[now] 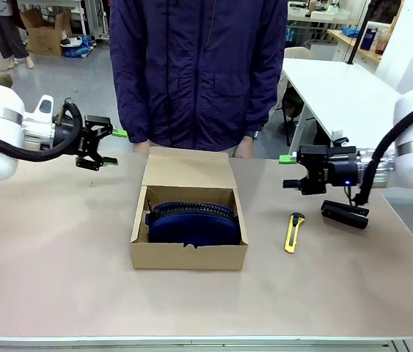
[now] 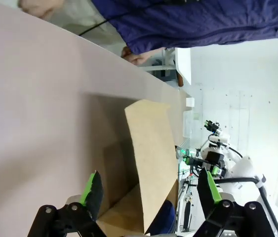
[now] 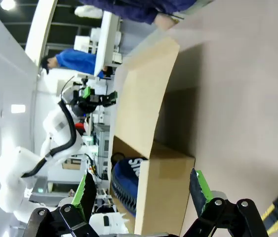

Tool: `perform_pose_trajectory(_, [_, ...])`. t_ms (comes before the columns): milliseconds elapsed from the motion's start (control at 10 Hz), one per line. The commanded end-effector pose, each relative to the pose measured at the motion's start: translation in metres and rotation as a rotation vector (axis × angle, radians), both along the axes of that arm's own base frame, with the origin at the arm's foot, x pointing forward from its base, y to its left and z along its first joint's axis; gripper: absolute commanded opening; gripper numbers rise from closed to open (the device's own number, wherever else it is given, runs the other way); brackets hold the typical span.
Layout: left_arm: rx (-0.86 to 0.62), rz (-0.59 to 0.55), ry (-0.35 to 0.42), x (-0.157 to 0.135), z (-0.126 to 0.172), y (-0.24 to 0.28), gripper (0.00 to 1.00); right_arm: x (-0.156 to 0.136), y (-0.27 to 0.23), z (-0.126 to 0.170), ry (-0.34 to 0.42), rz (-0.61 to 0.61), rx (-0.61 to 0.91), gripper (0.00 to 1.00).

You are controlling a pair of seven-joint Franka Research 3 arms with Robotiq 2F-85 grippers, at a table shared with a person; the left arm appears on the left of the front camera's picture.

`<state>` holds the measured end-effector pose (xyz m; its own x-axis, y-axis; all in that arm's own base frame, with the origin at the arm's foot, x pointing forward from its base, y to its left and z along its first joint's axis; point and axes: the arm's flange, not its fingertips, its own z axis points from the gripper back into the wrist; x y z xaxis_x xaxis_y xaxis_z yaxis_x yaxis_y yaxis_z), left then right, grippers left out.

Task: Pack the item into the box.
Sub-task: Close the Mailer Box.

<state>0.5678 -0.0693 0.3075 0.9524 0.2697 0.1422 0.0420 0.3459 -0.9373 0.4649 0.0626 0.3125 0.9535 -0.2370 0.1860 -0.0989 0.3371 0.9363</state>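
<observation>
Navy fabric zipper pouch inside brown cardboard box, lid up, awaiting closing; left end effector, right end effector open, empty.

Yellow utility knife, right of centre on tan table; black stapler near it, rightward; white table, upper right.

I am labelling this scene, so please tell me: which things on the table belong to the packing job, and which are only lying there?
Job: pouch, already lying inside the box; box lid open.
Lying about: yellow knife and black stapler, both right of the box.
</observation>
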Motion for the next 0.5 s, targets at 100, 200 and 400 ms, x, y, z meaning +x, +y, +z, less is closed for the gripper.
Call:
perform_pose_trajectory(100, [-0.066, -0.027, -0.071, 0.0, -0.005, -0.015, 1.0, 0.031, 0.033, -0.019, 0.017, 0.016, -0.012, 1.0])
perform_pose_trajectory(200, [-0.058, -0.034, -0.07, -0.002, -0.005, -0.017, 1.0, 0.026, 0.046, -0.013, -0.007, 0.049, 0.006, 1.0])
perform_pose_trajectory(400, [-0.057, -0.052, -0.065, -0.005, -0.005, -0.02, 1.0, 0.022, 0.071, -0.017, 0.034, 0.086, -0.009, 1.0])
